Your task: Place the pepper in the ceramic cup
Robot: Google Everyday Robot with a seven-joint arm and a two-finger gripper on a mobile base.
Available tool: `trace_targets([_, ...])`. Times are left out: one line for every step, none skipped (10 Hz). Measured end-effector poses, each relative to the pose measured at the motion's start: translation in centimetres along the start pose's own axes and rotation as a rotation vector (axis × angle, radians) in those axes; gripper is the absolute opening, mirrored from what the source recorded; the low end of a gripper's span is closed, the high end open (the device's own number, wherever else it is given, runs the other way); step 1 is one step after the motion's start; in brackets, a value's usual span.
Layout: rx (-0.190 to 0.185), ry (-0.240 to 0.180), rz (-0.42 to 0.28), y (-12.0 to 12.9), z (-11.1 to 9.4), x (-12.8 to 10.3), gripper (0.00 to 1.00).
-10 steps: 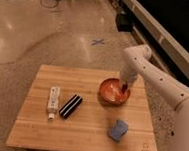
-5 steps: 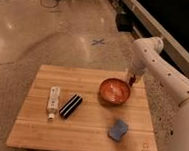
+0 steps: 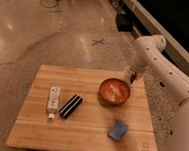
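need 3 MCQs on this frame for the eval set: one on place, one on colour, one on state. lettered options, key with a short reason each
1. Relative to the table, where is the gripper?
A. over the near left corner
B. at the far right edge, just beyond the bowl
C. over the dead centre

2. What colour is the bowl?
A. orange-red
B. green
C. white

3. How does the white bottle sit?
A. standing upright
B. inside the bowl
C. lying on its side on the tabletop

Key:
1. B, as the arm ends at the far right edge, behind the bowl.
2. A, as the inside and rim both look orange-red.
3. C, as its long side rests flat on the wood, left of the bowl.
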State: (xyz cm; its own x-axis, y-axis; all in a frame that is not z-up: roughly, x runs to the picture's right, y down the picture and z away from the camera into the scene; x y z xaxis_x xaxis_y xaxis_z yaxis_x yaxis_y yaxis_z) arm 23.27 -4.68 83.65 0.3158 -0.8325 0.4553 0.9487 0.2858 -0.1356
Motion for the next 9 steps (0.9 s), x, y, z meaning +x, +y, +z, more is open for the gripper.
trace_targets([0.015,0.014,0.000,-0.5,0.0,0.4,0.00])
trace_targets([0.021,0.018,-0.001,-0.7,0.0,0.6,0.00])
trace_targets([0.021,0.018,-0.001,-0.7,0.0,0.6,0.00])
trace_targets([0.021,0.018,0.000,-0.6,0.0,0.5,0.00])
trace_targets([0.021,0.018,0.001,-0.5,0.0,0.5,0.00])
trace_targets([0.021,0.018,0.002,-0.5,0.0,0.6,0.00])
trace_targets([0.020,0.020,0.001,-0.5,0.0,0.6,0.00])
trace_targets([0.020,0.026,0.001,-0.5,0.0,0.8,0.00])
trace_targets([0.019,0.048,0.007,-0.4,-0.2,1.7,0.00])
